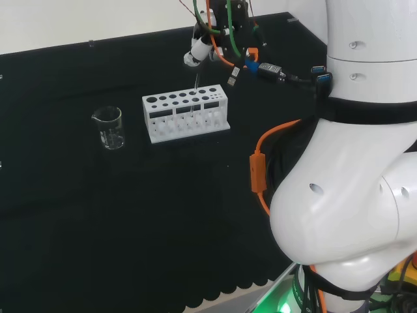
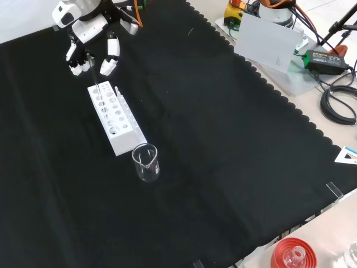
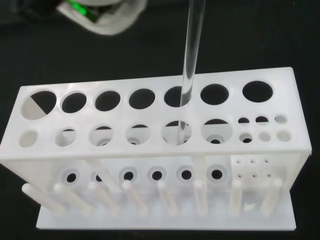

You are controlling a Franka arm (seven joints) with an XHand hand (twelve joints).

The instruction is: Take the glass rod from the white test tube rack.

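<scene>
The white test tube rack point(image 1: 186, 115) point(image 2: 115, 118) point(image 3: 125, 82) stands on the black cloth with several round holes in its top. A thin clear glass rod point(image 1: 196, 82) point(image 2: 93, 81) point(image 3: 192, 45) rises upright from one hole in the back row. In the wrist view its lower end still reaches down through the rack's top plate. The black and white hand point(image 1: 199, 49) point(image 2: 86, 28) hangs right above the rack. Its fingertips point(image 2: 109, 60) point downward, spread open around the rod's upper end.
A clear glass beaker point(image 1: 111, 127) point(image 2: 146, 162) stands on the cloth beside the rack's end. A red ribbed stand point(image 2: 292, 254) sits at the cloth's near right corner in the front view. The arm's white links point(image 1: 352, 169) stand at the head view's right.
</scene>
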